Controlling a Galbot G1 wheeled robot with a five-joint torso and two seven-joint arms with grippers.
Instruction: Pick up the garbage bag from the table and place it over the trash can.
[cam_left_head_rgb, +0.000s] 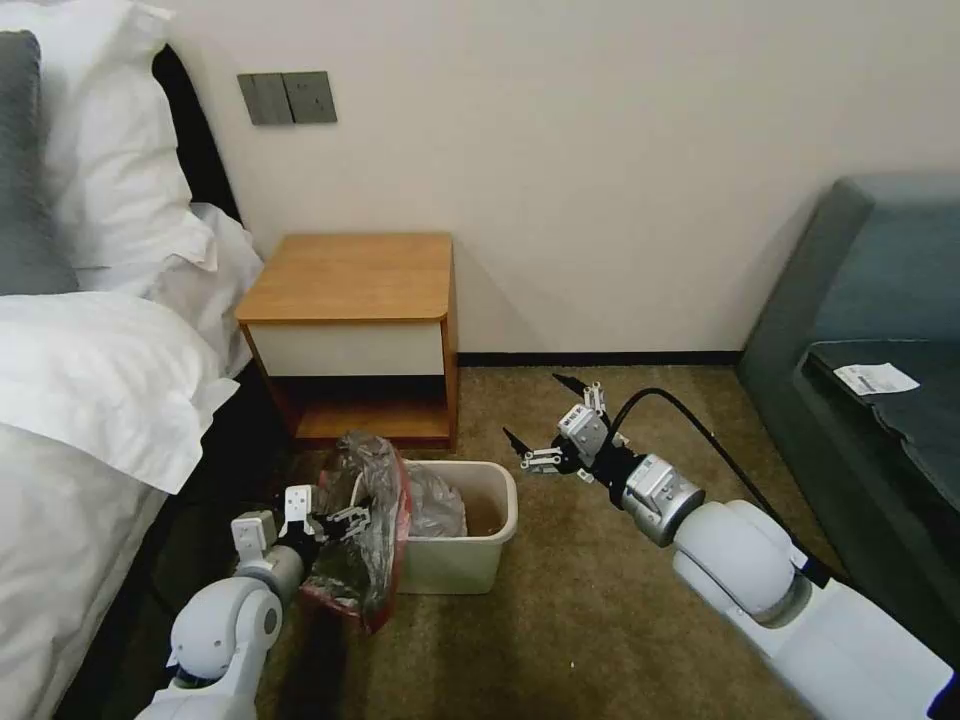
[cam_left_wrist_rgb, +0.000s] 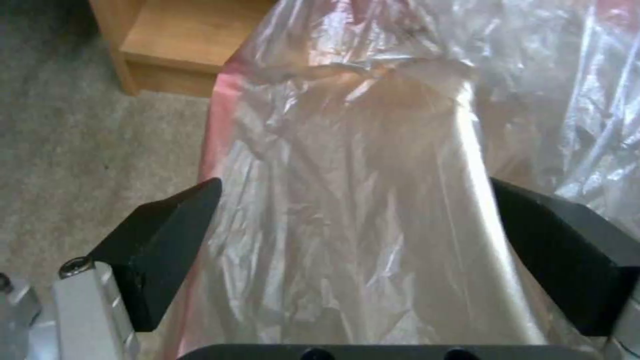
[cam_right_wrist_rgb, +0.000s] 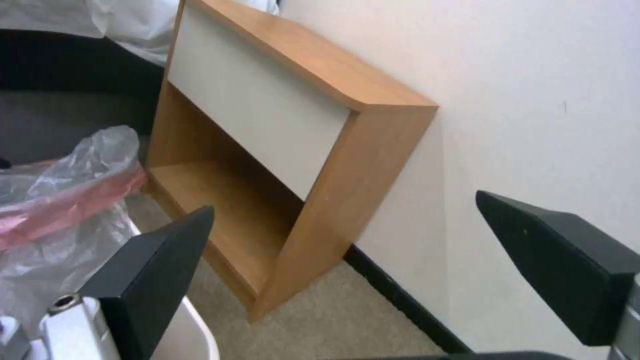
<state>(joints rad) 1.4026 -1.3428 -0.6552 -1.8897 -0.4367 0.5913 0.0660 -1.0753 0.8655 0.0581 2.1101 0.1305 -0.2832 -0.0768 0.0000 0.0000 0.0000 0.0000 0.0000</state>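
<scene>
Left claw (cam_left_head_rgb: 335, 520) is standing spread, plastic between its fingers, ungripped; garbage bag (cam_left_head_rgb: 375, 520) is draping over the trash can (cam_left_head_rgb: 470, 560) left rim. Film is looking light, limp, slippery: pinch the pink hem. Right claw (cam_left_head_rgb: 560, 435) is hovering wide beyond; nightstand (cam_left_head_rgb: 350, 275) farthest

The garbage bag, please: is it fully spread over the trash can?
No. The garbage bag bunches at the trash can's left rim; the right rim is bare.

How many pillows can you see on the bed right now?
2: a white pillow propped at the headboard and a grey pillow at the picture's left edge, partly cut off. More may lie out of frame.
</scene>
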